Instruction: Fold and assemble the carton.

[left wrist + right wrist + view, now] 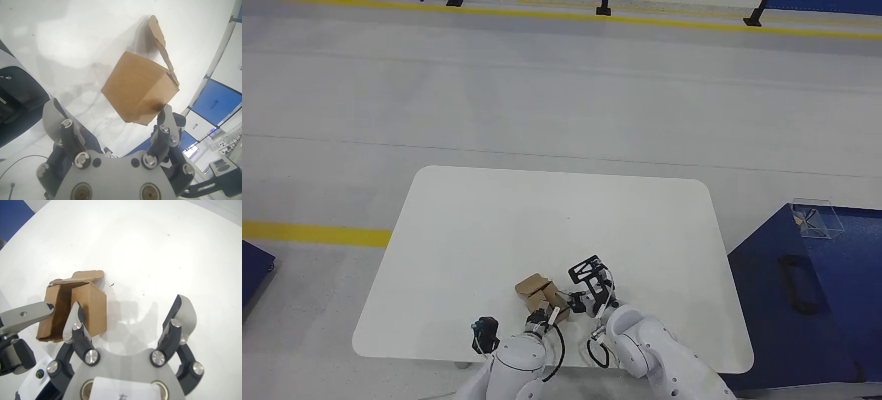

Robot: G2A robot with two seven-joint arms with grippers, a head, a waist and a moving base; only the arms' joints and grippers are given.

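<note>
A small brown cardboard carton (540, 292) lies on its side near the front edge of the white table (542, 210). One end is open with its flaps loose (96, 309), and a longer flap sticks out at the far end (157, 36). My left gripper (110, 108) is open just in front of the carton (136, 89), with one fingertip (166, 110) touching the carton's near edge. That same finger (28, 313) rests against a side flap. My right gripper (130, 306) is open beside the carton over bare table, one finger (77, 311) overlapping the carton's open end.
A blue cabinet (812, 290) stands off the table's right side with a clear plastic box (817, 217) on top. Another blue object (250, 270) sits at the far left. The table's back and middle are bare white surface.
</note>
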